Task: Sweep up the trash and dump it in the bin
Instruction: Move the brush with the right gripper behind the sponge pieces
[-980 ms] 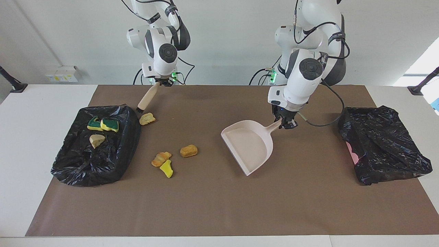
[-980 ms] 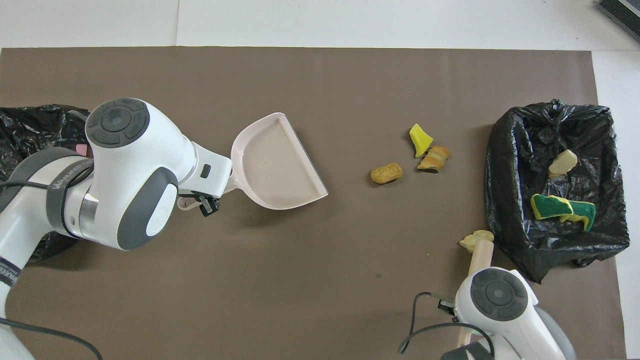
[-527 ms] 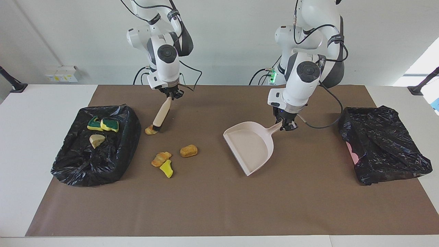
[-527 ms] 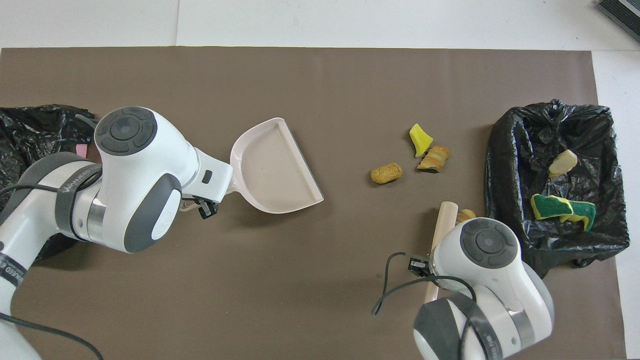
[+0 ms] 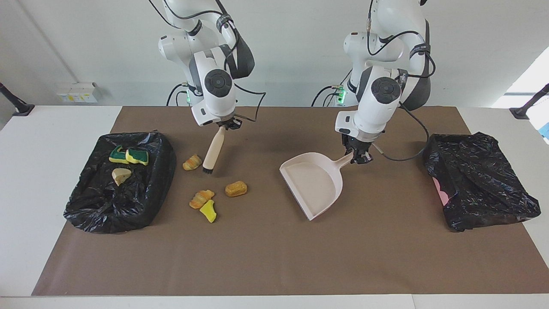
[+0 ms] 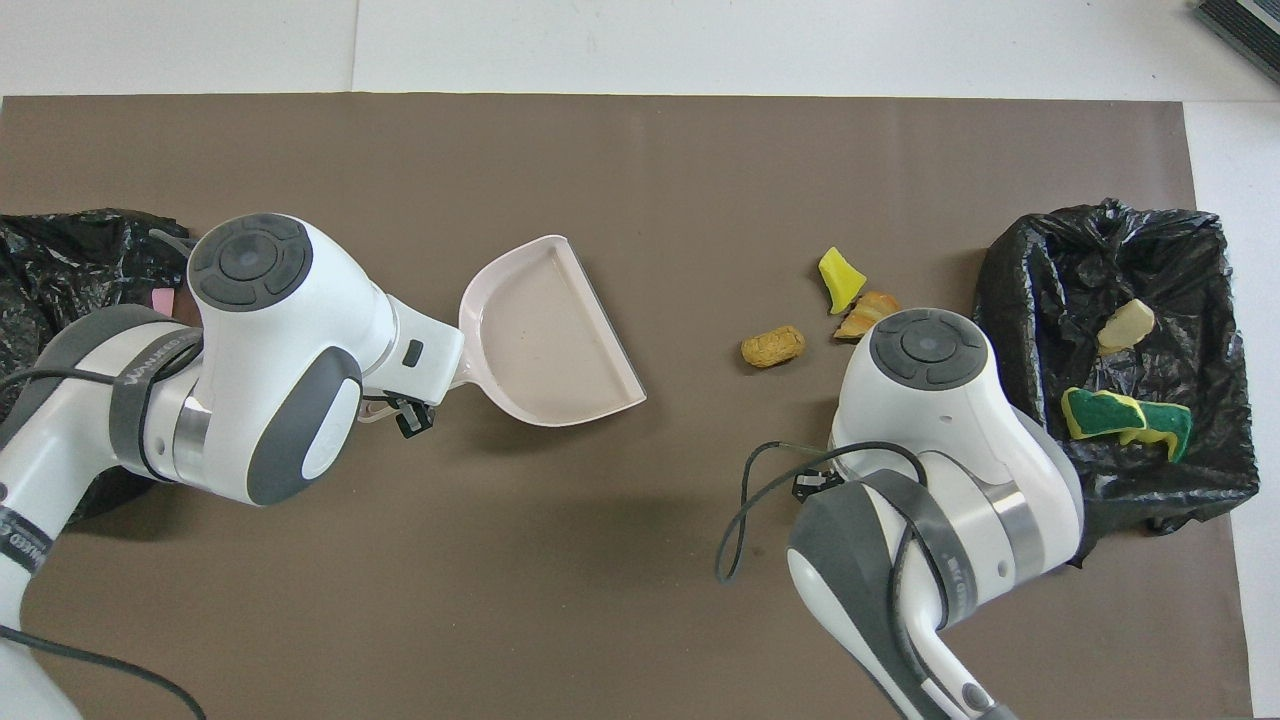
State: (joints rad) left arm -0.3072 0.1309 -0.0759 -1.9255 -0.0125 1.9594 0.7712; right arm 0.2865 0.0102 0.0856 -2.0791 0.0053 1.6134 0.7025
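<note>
Trash (image 5: 236, 189) scattered, brown mat (image 5: 274, 257), white table (image 5: 38, 180)

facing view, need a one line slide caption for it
Right gripper holds the brush among loose trash; left gripper holds the dustpan.

Both arms have glossy white shells with dark grey bands at the joints. Each wrist joint carries a round dark grey cap with a concentric recessed disc. The left arm (image 5: 377, 101) shows grey lettering on one band in the overhead view; it cannot be read. A black cable loops loosely off the wrist of each arm, the right arm (image 5: 214, 90) included. Green indicator lights glow near both bases. Each hand is small, black and compact.
</note>
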